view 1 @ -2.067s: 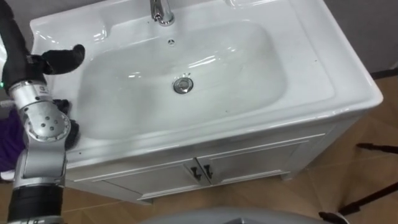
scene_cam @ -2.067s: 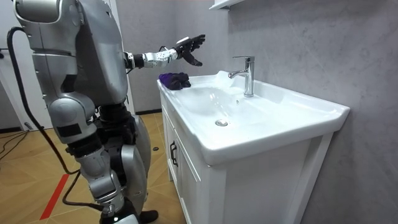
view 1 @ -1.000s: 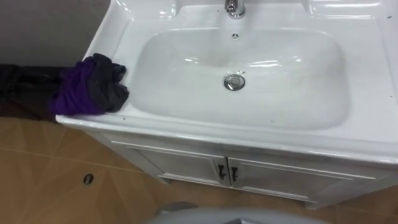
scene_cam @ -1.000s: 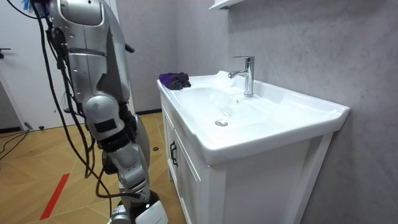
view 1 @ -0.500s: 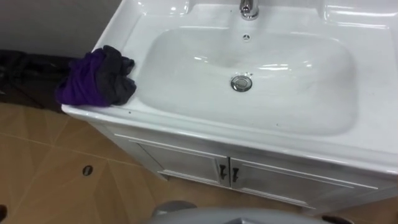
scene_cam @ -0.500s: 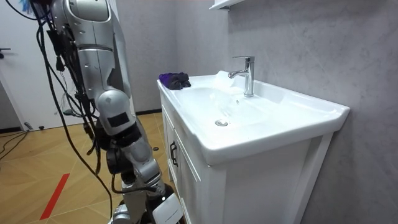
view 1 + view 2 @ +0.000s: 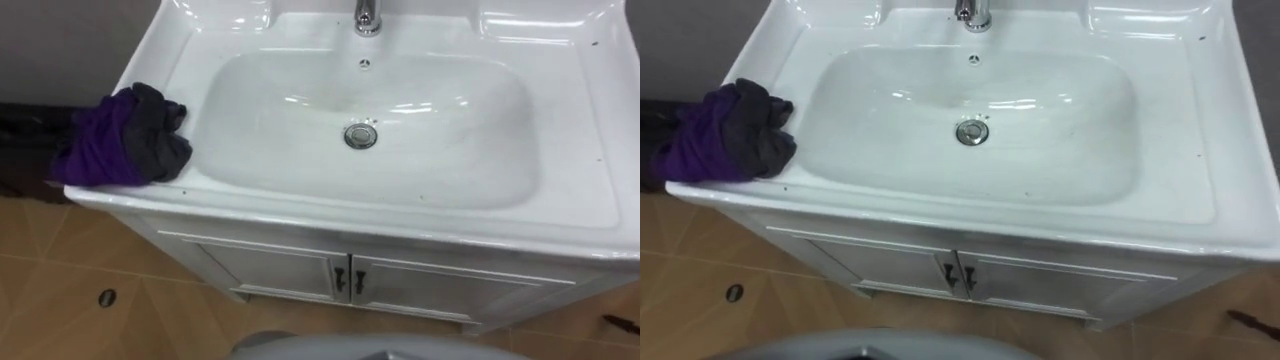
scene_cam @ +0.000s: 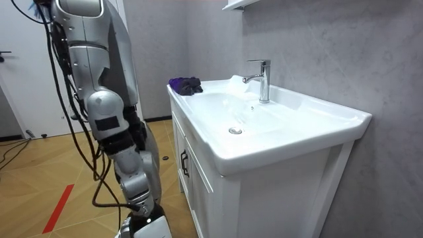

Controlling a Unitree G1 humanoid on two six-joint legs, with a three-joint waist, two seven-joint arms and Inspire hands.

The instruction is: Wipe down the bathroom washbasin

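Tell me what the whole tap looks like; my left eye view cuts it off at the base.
Observer: The tap is an upright chrome column with a flat spout reaching out over the basin.
Operator: Is there anything above it?
Observer: A white shelf juts from the grey wall.
Operator: And where is the robot itself?
Observer: It stands upright on the wood floor, in front of the cabinet.
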